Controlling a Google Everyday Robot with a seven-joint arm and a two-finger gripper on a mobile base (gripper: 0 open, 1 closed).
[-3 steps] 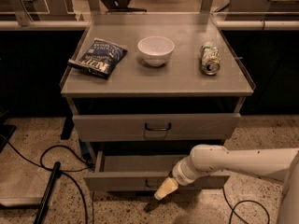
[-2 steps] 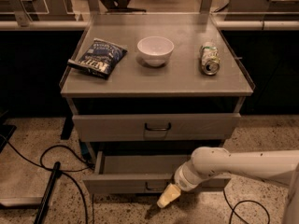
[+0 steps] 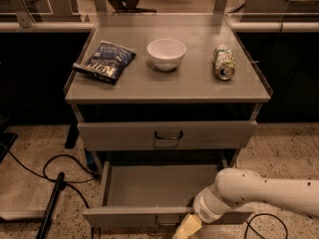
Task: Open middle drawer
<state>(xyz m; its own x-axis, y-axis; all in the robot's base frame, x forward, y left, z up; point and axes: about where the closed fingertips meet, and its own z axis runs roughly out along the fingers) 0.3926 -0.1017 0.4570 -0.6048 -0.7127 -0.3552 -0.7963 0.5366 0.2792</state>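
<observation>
Speckled flooring (image 3: 286, 151) is flanking the middle drawer (image 3: 154, 185), which is standing open. Gripper (image 3: 187, 227) is sitting at six o'clock, seemingly against the drawer front; its grip state cannot be told.

Cropped by the bottom edge at the gripper (image 3: 185, 228), low against the front of the middle drawer (image 3: 149, 185), with part of that front masked behind the wrist. Cut short at the right edge along the arm (image 3: 264, 193). Too small to read on the chip bag (image 3: 105, 61) and the can (image 3: 224, 62).
</observation>
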